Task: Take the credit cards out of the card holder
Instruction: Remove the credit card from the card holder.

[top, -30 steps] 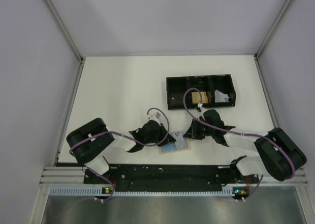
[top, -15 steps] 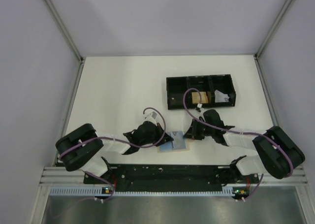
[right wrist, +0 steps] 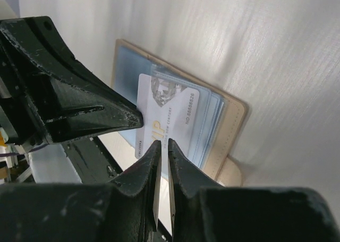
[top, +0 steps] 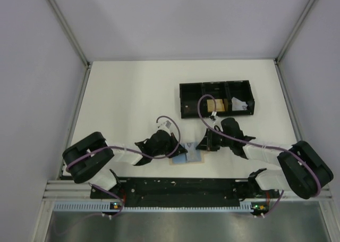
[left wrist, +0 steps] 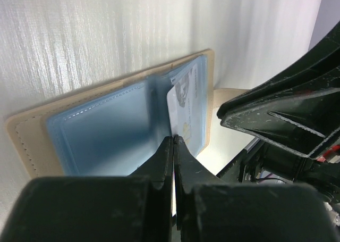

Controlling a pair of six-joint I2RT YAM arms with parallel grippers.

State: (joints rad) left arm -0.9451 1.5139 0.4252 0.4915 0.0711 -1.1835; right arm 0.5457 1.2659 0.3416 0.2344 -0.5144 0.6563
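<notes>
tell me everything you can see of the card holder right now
The card holder lies open and flat on the white table, near the front edge. Outside it is tan with a stitched border; inside are blue-grey see-through sleeves. A white printed card sticks partly out of the sleeves. The shut left hand pinches the edge of that card, and the right hand is slightly open by the card, holding nothing.
</notes>
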